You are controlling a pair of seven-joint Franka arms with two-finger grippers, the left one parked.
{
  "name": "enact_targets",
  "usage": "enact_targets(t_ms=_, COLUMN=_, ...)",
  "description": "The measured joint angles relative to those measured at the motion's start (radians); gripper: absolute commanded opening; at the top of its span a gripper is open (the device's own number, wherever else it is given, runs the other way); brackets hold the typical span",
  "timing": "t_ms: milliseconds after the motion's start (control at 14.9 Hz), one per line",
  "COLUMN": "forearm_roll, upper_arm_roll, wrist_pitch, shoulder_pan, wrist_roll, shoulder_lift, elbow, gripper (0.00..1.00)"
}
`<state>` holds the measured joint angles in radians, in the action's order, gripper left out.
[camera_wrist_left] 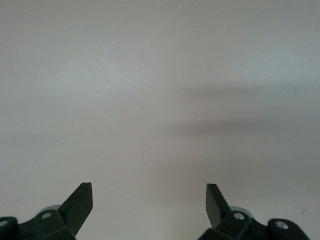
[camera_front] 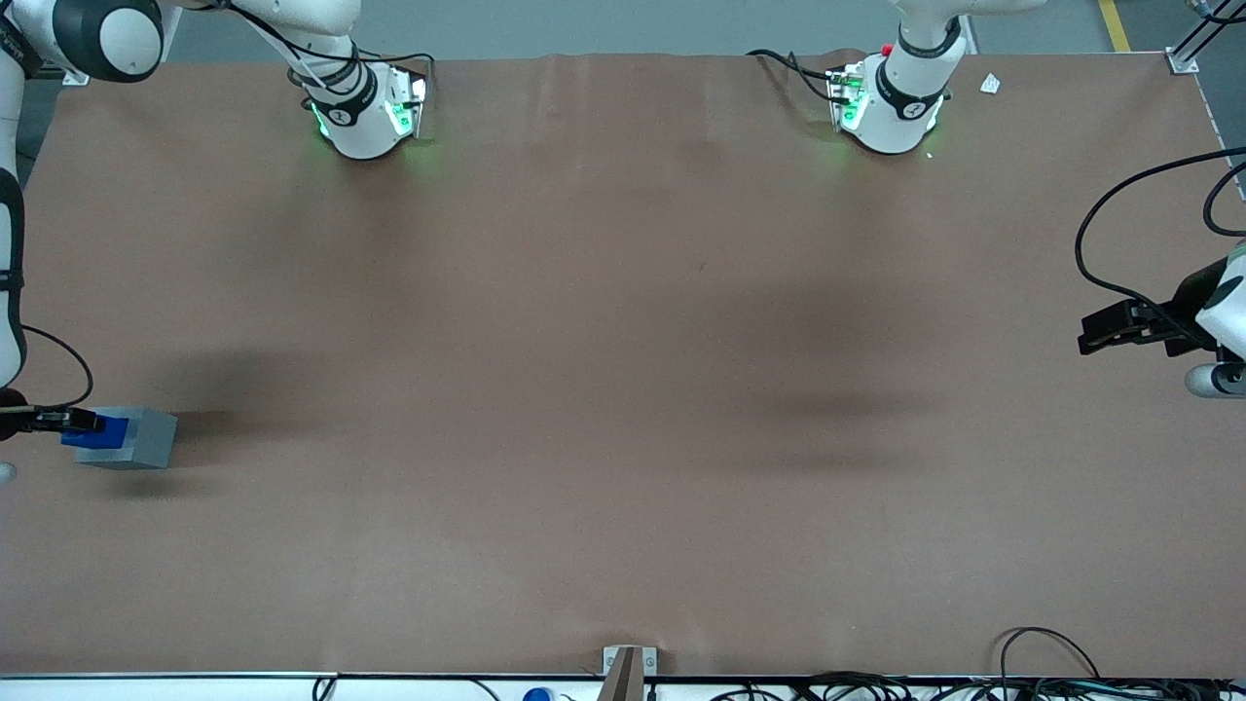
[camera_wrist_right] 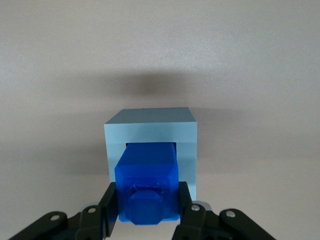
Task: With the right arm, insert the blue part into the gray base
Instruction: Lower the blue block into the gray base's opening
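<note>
The gray base (camera_front: 136,441) sits on the brown table at the working arm's end, fairly near the front camera. The blue part (camera_front: 96,432) sticks out of it sideways, toward the table's edge. My right gripper (camera_front: 76,421) comes in low from that edge and is shut on the blue part. In the right wrist view the blue part (camera_wrist_right: 147,182) is pinched between the two black fingers (camera_wrist_right: 109,202), with the gripper (camera_wrist_right: 147,206) around its stepped end. Its other end sits inside the square recess of the gray base (camera_wrist_right: 150,131).
Both arm pedestals (camera_front: 365,107) (camera_front: 891,97) stand along the table edge farthest from the front camera. The parked arm's black gripper (camera_front: 1119,326) hangs at the table's opposite end. Cables (camera_front: 1051,672) lie along the edge nearest the camera. The base stands close to the table's side edge.
</note>
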<state>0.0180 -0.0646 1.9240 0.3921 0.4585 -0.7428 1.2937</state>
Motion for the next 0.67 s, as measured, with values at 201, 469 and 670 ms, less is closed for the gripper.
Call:
enact_targets(t_ms=201, forearm_roll=-0.002, upper_arm_roll=0.0, wrist_pitch=0.0, shoulder_pan=0.0, wrist_roll=0.026, shoulder_lift=-0.001, elbow=0.0, gripper=1.0)
enact_targets(t_ms=469, forearm_roll=-0.001, upper_arm_roll=0.004, wrist_pitch=0.0, shoulder_pan=-0.003, wrist_roll=0.037, shoulder_lift=-0.003, elbow=-0.003, gripper=1.0)
enact_targets(t_ms=670, forearm_roll=0.001, upper_arm_roll=0.014, wrist_pitch=-0.055, shoulder_pan=-0.024, wrist_roll=0.018, shoulder_lift=0.003, elbow=-0.024, gripper=1.0)
